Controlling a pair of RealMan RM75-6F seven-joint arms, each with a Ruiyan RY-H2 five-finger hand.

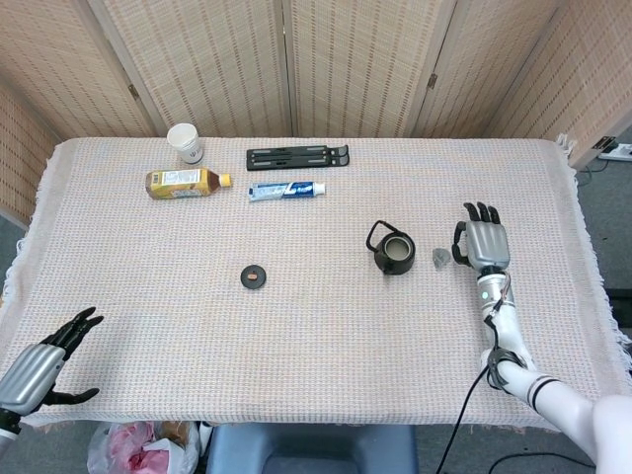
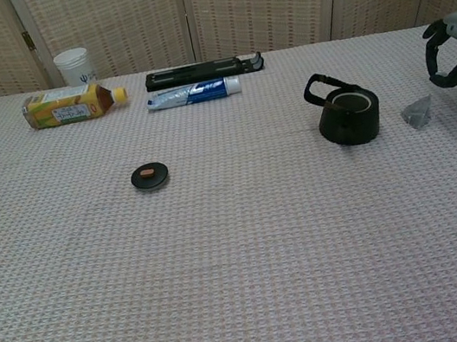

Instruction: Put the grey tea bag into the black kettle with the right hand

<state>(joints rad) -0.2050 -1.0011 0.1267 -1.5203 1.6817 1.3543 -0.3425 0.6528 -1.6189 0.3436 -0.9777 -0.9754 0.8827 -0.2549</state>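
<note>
One target: tea bag [image 1: 440,258] lies free, just right of the kettle [image 1: 393,252].
Right hand [image 1: 483,243]: fingers half open, empty, positioned beside it for grasping.
Left hand [image 1: 44,363]: open, idle.

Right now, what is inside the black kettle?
The black kettle is open-topped; its pale interior shows no tea bag. The grey tea bag lies on the cloth beside it. Its lower interior is hidden.
</note>
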